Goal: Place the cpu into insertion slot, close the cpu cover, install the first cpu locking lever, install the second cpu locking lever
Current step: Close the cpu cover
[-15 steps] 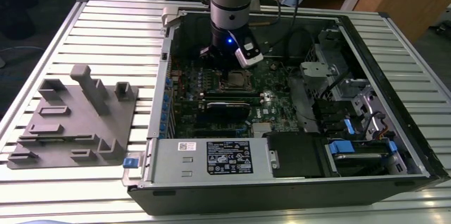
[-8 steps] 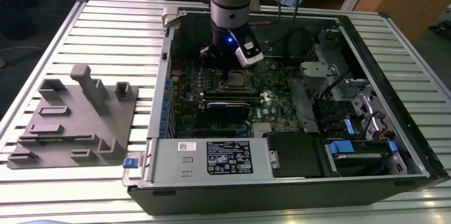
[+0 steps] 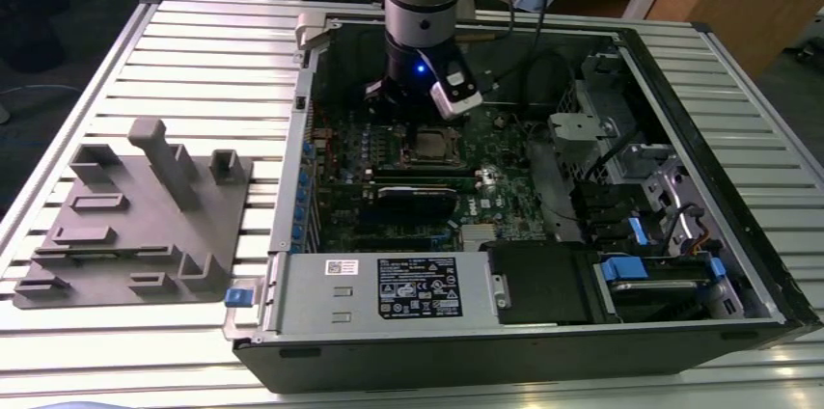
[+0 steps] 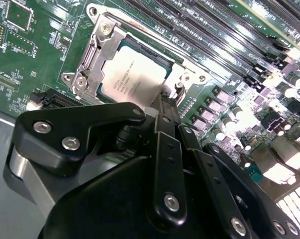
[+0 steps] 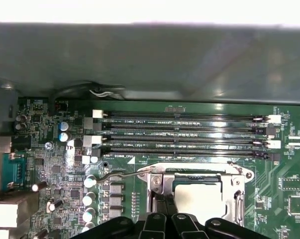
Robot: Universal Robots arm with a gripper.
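Note:
The cpu (image 4: 135, 74) lies flat in the insertion slot (image 3: 431, 147), its dull silver top showing. The cpu cover (image 4: 97, 55), a silver metal frame, lies down around it; in the first wrist view the cpu (image 5: 199, 196) and the cover (image 5: 157, 186) sit just beyond my fingers. A thin wire locking lever (image 5: 117, 175) sticks out sideways from the socket's corner. My gripper (image 4: 165, 102) is shut, its black tips pressed together at the cover's edge, with nothing seen between them. In the exterior view the gripper (image 3: 415, 110) hangs just behind the socket.
Long black memory slots (image 5: 189, 132) run beside the socket. The case wall (image 5: 150, 59) rises beyond them. A power supply (image 3: 386, 284) and drive cage (image 3: 631, 158) crowd the case. A grey fixture (image 3: 129, 216) lies on the slatted table at the exterior view's left.

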